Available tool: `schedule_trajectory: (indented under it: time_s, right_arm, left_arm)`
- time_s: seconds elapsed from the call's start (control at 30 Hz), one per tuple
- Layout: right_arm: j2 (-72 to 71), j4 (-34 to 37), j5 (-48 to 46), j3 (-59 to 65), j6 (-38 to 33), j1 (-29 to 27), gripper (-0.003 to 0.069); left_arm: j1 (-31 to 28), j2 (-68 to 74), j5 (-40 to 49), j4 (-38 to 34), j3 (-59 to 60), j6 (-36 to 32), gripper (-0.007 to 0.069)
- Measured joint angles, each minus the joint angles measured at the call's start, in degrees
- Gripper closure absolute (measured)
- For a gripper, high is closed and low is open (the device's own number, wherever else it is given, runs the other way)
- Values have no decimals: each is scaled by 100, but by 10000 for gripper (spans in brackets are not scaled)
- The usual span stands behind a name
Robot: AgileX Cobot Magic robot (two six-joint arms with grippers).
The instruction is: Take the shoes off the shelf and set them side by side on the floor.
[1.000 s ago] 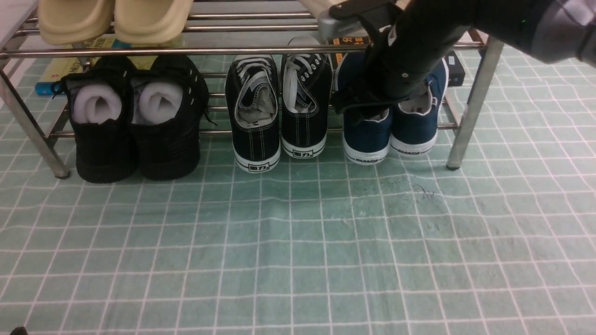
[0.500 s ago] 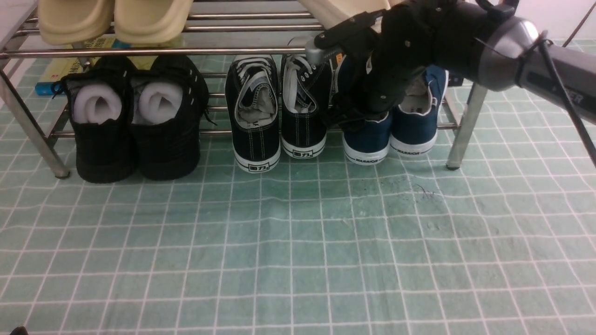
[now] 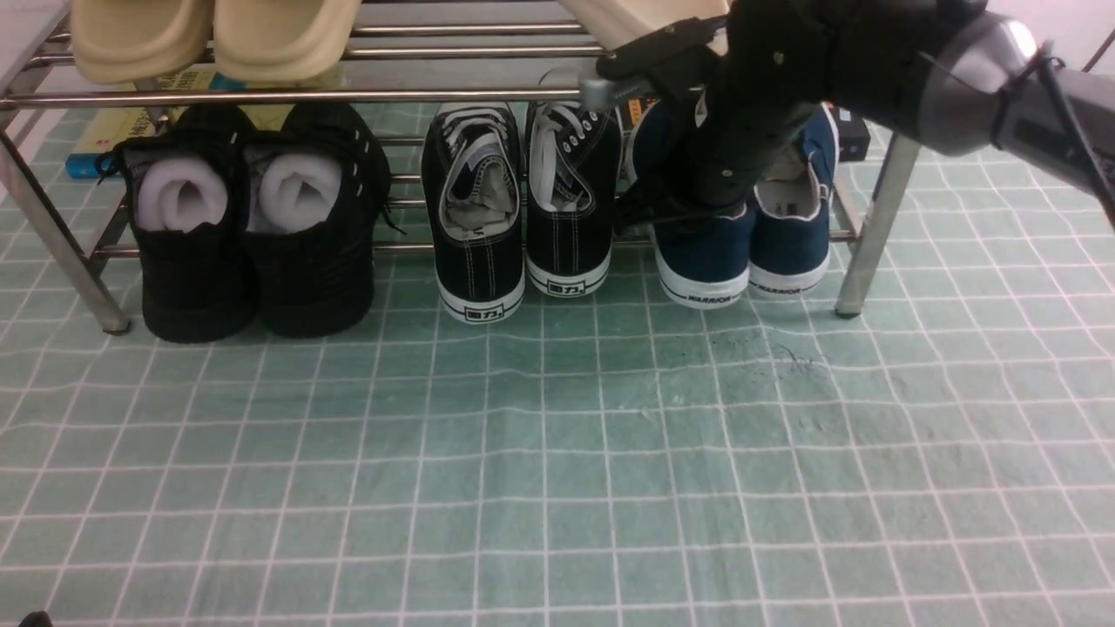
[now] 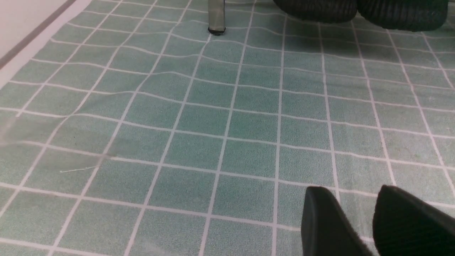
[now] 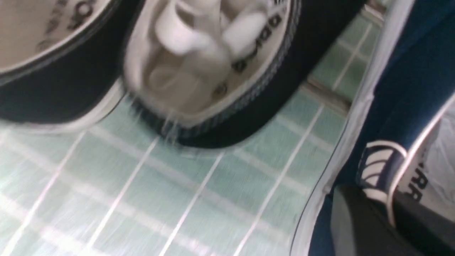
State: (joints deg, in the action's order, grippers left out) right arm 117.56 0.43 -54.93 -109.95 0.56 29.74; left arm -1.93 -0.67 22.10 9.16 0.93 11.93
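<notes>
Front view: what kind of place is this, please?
Probably a staged home entryway or shoe-storage corner: a chrome shoe rack holds navy slip-ons and black sneakers and stands on a green gridded cloth.

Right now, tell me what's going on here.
The right claw is shut on the opening rim of one navy shoe, the one next to the black lace-ups. That shoe and its mate both sit on the lower tier of the shelf, heels pointing out toward the floor. Neither is on the floor yet. The left claw hangs over the floor, open and holding nothing.
</notes>
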Motion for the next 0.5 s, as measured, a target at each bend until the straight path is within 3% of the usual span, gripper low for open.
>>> schedule_trajectory:
  time_s: [0.17,0.5]
  right_arm:
    - [-468,542,-629,0,0,61,618]
    - [-1436,606,-1762,20,35,609,618]
  left_arm:
    - [0,0,0,0,0,0,383]
    - [0,0,0,0,0,0,383]
